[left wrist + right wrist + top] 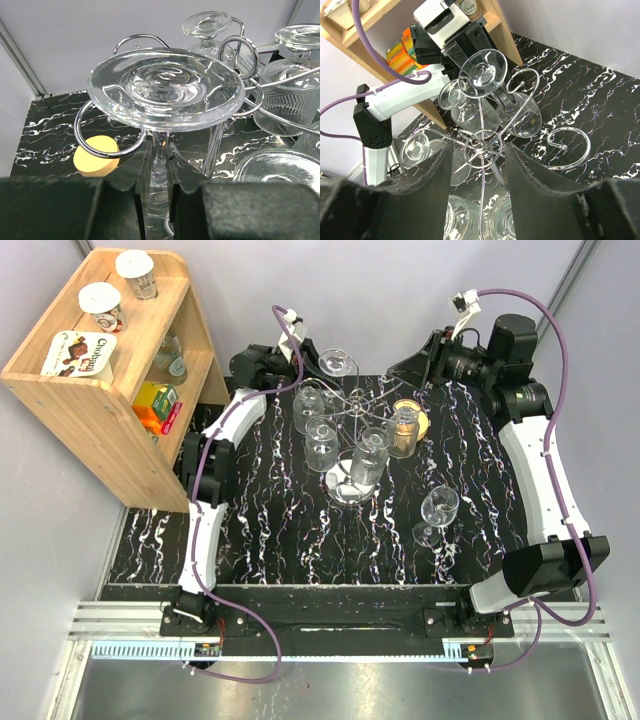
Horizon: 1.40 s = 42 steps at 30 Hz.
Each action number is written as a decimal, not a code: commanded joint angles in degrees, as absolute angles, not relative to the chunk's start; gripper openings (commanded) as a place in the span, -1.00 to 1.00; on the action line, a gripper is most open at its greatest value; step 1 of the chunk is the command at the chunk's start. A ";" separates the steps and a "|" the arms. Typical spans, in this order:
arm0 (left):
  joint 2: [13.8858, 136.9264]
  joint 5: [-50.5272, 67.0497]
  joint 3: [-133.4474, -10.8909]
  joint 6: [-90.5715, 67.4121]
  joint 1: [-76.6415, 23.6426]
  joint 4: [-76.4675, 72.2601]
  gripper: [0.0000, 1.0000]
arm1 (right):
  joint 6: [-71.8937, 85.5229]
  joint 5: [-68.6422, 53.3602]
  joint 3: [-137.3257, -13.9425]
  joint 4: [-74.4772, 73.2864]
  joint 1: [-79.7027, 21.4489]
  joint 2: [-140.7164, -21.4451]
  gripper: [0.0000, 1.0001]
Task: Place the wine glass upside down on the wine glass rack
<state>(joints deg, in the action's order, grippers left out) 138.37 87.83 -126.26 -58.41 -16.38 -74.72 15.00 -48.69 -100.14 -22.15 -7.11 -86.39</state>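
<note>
Wine glass (337,362), top view: inverted, foot up, at the rear of the wine glass rack (357,406). Other glasses (322,440) crowd the rack's arms. A loose glass (438,510) stands on the black marbled bench (300,540), and a wooden shelf (100,400) stands at left.

Left wrist view: the left end effector (159,170) clamps the stem beside a curled wire arm.

Right wrist view: the right end effector (479,155) is half-spread, empty and facing the rack.

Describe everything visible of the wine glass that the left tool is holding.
The wine glass is clear and upside down: round foot on top, thin stem running down into the left tool, which is shut on it. Its bowl shows below the tool in the right wrist view. The foot hovers above a curled arm of the chrome wine glass rack; contact cannot be told.
</note>
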 commanded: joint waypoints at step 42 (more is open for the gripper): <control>138.43 96.68 -126.82 -55.02 -18.46 -90.97 -1.00 | 1.06 -39.29 -98.35 -29.52 -6.77 -87.10 0.01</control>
